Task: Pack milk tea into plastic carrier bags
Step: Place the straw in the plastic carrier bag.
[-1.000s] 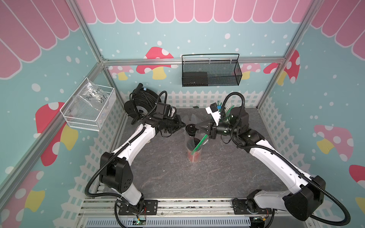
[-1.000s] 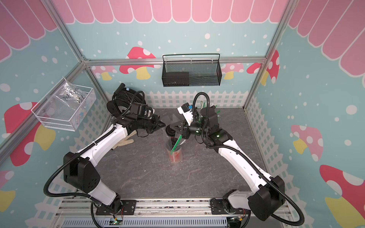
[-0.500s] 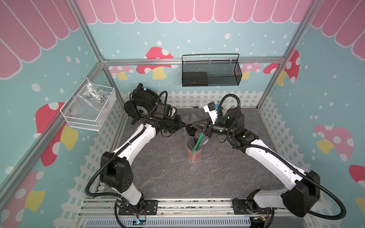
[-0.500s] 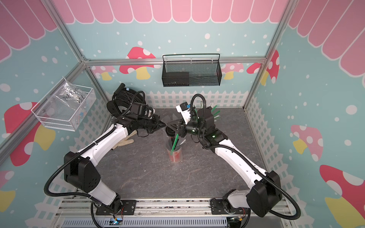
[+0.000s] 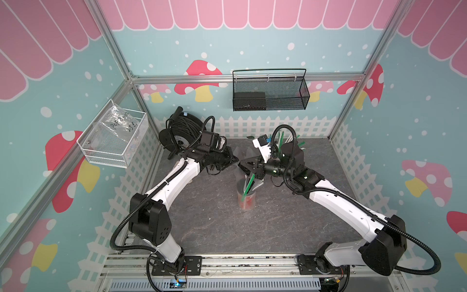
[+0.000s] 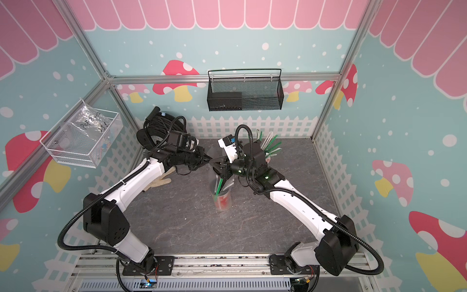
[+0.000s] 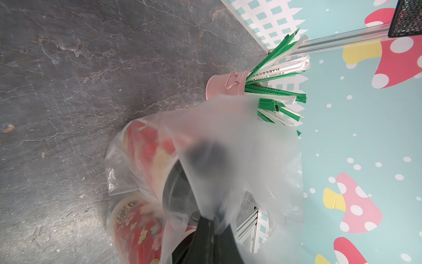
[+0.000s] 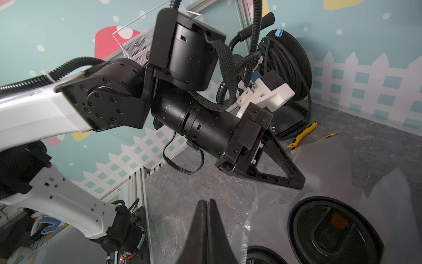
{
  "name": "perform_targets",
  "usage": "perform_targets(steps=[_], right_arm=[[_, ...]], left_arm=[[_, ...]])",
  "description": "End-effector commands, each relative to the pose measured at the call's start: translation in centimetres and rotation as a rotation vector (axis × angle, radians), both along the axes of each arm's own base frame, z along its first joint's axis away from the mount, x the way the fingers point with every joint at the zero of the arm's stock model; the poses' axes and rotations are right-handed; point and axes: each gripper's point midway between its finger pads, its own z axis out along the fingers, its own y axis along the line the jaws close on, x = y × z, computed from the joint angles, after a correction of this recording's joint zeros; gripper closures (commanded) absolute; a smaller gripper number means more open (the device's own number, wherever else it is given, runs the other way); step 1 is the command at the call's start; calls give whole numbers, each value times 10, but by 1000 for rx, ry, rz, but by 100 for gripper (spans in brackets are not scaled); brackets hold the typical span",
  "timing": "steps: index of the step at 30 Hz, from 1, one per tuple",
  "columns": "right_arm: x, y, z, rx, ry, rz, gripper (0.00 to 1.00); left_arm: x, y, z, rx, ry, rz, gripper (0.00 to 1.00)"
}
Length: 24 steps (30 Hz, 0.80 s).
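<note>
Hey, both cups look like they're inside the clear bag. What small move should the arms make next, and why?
Probably reopen the right gripper and edge it toward the bag's loose side. Its jaws are shut with no film visibly between them, while the left gripper pinches the bag above both cups.

1. The red cup (image 7: pixel 146 146) is mostly red; the printed cup (image 7: pixel 137 237) is red and white with small cartoon figures.
2. The lid (image 8: pixel 333 230) is black.
3. The plastic bag (image 7: pixel 239 141) is colourless and see-through.
4. The straw pot (image 7: pixel 225 85) is pink.
5. The table (image 7: pixel 91 68) is grey and veined.
</note>
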Motion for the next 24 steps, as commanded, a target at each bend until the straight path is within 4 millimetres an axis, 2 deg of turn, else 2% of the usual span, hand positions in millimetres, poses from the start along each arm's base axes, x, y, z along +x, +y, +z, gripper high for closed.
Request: perform_targets(steps=[1, 4, 7, 9, 13, 17, 19, 21, 24], right_arm=[[7, -6, -6, -102, -69, -44, 100], [4, -10, -4, -181, -114, -23, 100], [-13, 0, -4, -173, -158, 89, 100], [-20, 4, -11, -168, -186, 140, 100], [-22, 7, -30, -182, -194, 163, 100], [-30, 12, -38, -141, -193, 210, 94], [-34, 14, -40, -116, -188, 236, 85], [-37, 15, -37, -108, -186, 248, 70], [-41, 10, -10, -64, -222, 229, 57]], left_arm=[[3, -4, 9, -13, -15, -4, 100], [3, -6, 10, -19, -15, -9, 100], [4, -6, 11, -22, -14, -10, 100], [3, -6, 12, -21, -15, -8, 100], [3, -6, 8, -18, -9, -6, 100], [3, -5, 8, -18, -9, -7, 100], [3, -5, 8, -16, -8, -6, 100], [2, -4, 7, -14, -7, -6, 100], [1, -3, 6, -12, -7, -6, 100]])
